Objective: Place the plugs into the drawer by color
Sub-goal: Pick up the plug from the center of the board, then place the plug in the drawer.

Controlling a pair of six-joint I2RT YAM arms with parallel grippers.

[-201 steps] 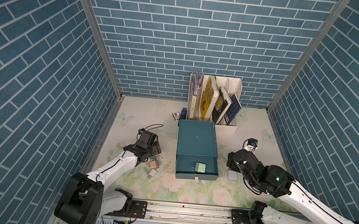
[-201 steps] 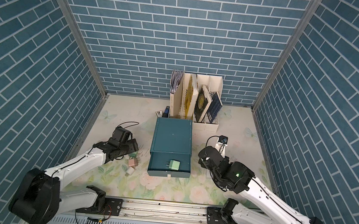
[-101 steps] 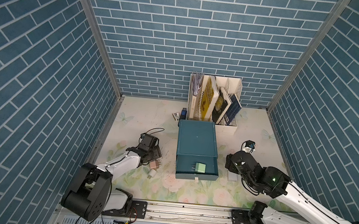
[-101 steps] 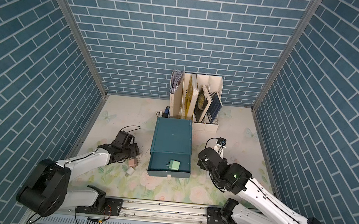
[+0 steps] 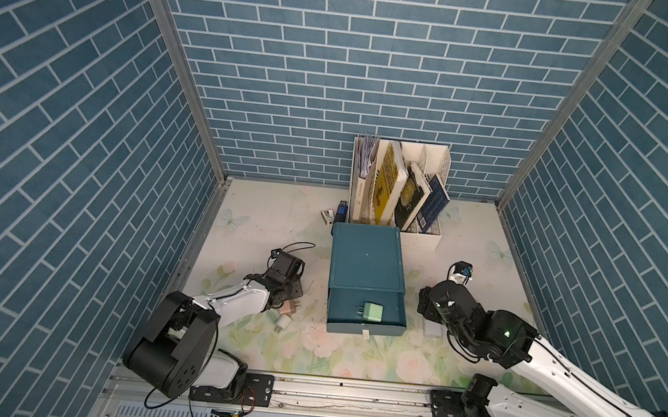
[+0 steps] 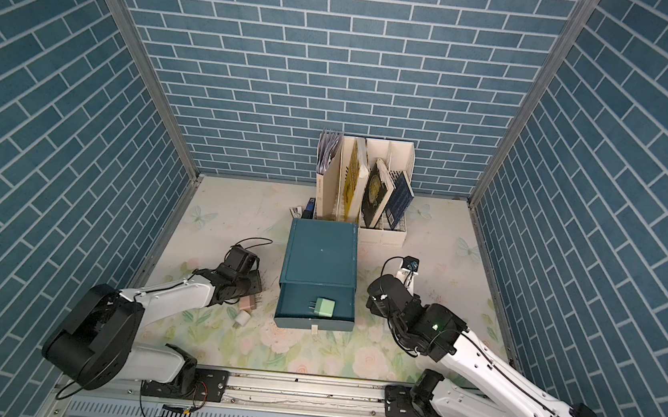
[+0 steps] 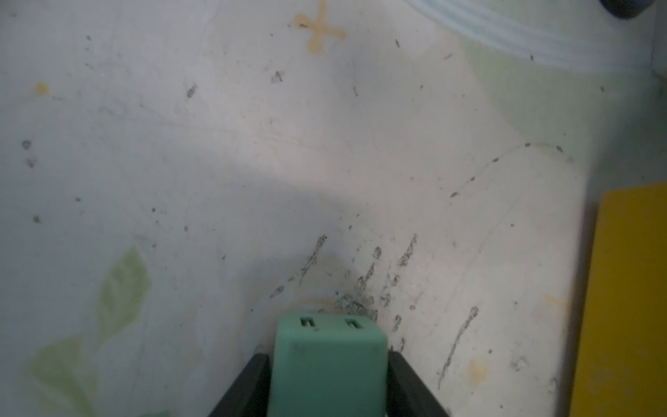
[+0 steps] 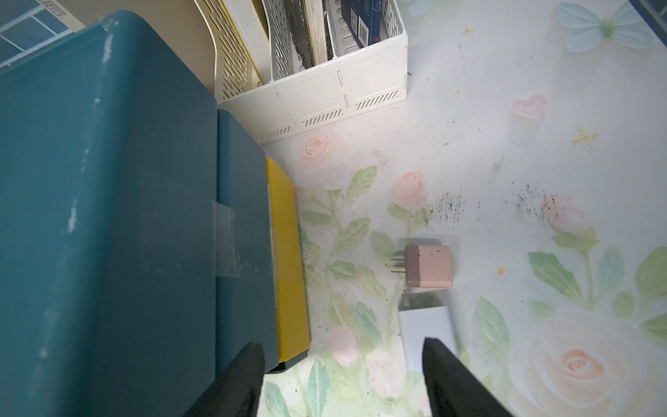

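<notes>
**Left claw [image 7: 328,356] clamped on green plug [image 7: 326,368]; right claw [image 8: 343,344] apart**

Left wrist view: black fingers [image 7: 252,382] press both sides of green plug, the two slots on its far face in sight. Plug sits low over scuffed mat [image 7: 216,144]; touching or lifted, cannot tell.

Both top views: this arm reaches low on the left of the box [image 5: 367,258]. Pink plug [image 5: 288,306] and white plug [image 5: 283,322] lie on the mat just beside the wrist, white one nearer the rail.

Top drawer [image 5: 366,329] stands pulled out toward the rail. Second green plug [image 5: 372,311] lies inside it, prongs toward the left arm's side.

Right wrist view: right claw's fingers stand wide, nothing between them. One fingertip overlaps right white plug [image 8: 426,325] in view; contact unclear. Right pink plug [image 8: 429,266] lies just past it, prongs toward the box. Both rest on the mat right of the box. Rack [image 8: 325,97] stands behind, against the box's back corner.
</notes>
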